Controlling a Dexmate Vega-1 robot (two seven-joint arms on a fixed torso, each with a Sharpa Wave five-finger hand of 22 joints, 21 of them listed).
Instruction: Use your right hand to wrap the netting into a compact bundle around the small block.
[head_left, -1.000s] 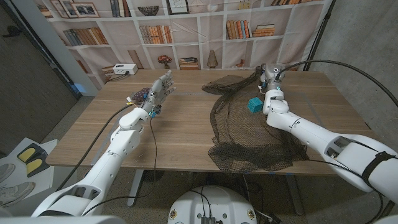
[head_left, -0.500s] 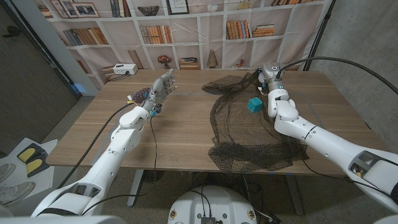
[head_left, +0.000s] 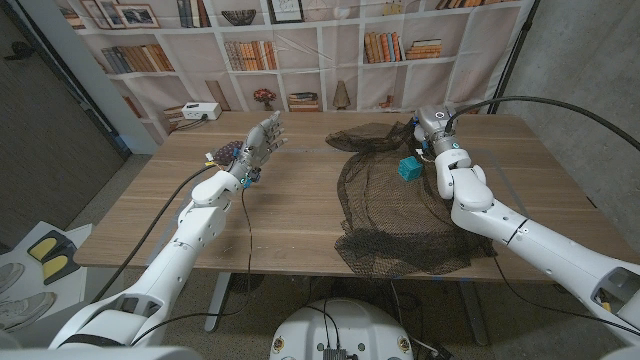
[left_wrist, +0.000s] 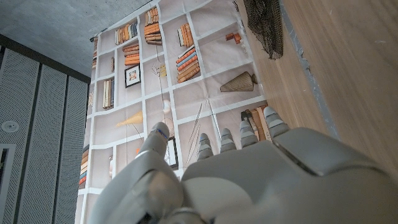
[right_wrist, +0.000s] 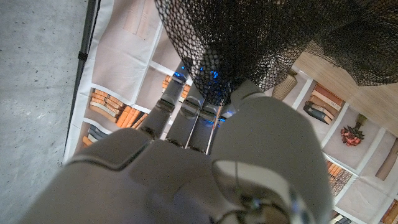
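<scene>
Black mesh netting (head_left: 400, 205) is spread over the right half of the wooden table (head_left: 290, 215), running from the far edge all the way to the near edge where a bit of it droops over, and the small teal block (head_left: 408, 167) sits on top of it toward the far side. The right hand (head_left: 432, 122) is up at the far end of the net, just behind and to the right of the block, and in the right wrist view you can see the mesh (right_wrist: 249, 43) bunched up right at its fingers (right_wrist: 186, 112), so it's got a pinch of netting gathered there. The right forearm lies across the net's right side, so that part of the mesh is hidden under it. The left hand (head_left: 255, 145) is way over on the other half of the table, well apart from the net, standing up with fingers spread and nothing in it; the left wrist view shows the fingers (left_wrist: 249, 134) pointing toward the backdrop. Other stuff around: a white box (head_left: 198, 111) with a cable at the far left corner of the table, and a printed bookshelf backdrop (head_left: 300, 50) behind everything. Nothing sits between the block and the right hand except the mesh itself
</scene>
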